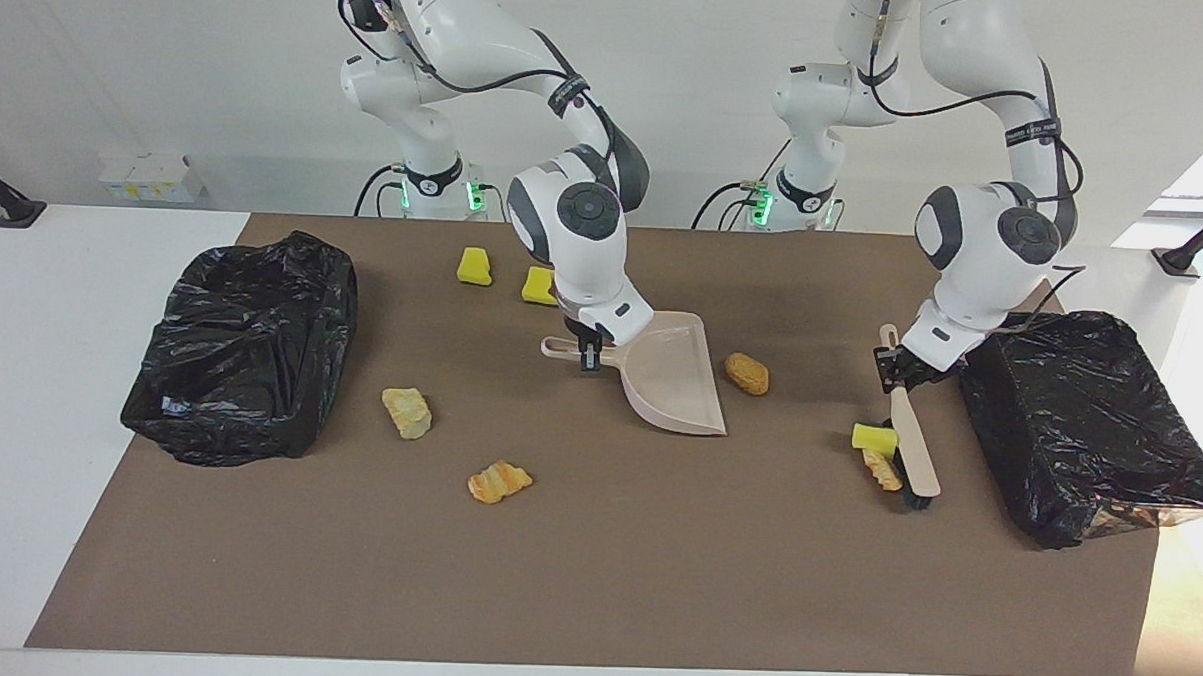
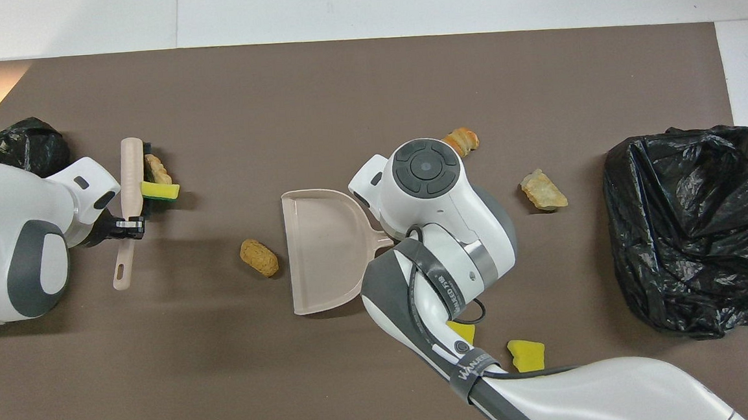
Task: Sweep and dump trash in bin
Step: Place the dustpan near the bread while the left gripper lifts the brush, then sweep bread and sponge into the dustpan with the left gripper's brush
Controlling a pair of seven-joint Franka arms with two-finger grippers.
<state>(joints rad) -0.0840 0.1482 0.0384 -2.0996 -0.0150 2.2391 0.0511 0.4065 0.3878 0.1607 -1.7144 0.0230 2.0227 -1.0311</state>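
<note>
My right gripper [image 1: 589, 356] is shut on the handle of the beige dustpan [image 1: 672, 381], whose mouth opens toward the left arm's end of the table, close to a brown oval lump [image 1: 747, 373]. My left gripper [image 1: 898, 373] is shut on the handle of the beige brush [image 1: 913, 439]. The brush's black bristles are against a green-and-yellow sponge [image 1: 875, 439] and an orange-beige lump [image 1: 882, 470]. Two yellow sponge chunks [image 1: 475, 266] [image 1: 540, 286] lie near the right arm's base. A pale beige lump [image 1: 406, 412] and an orange lump [image 1: 499, 482] lie toward the right arm's end.
A black-bagged bin [image 1: 1084, 425] stands at the left arm's end, right beside the brush. A second black-bagged bin [image 1: 246, 346] stands at the right arm's end. A brown mat [image 1: 593, 578] covers the table.
</note>
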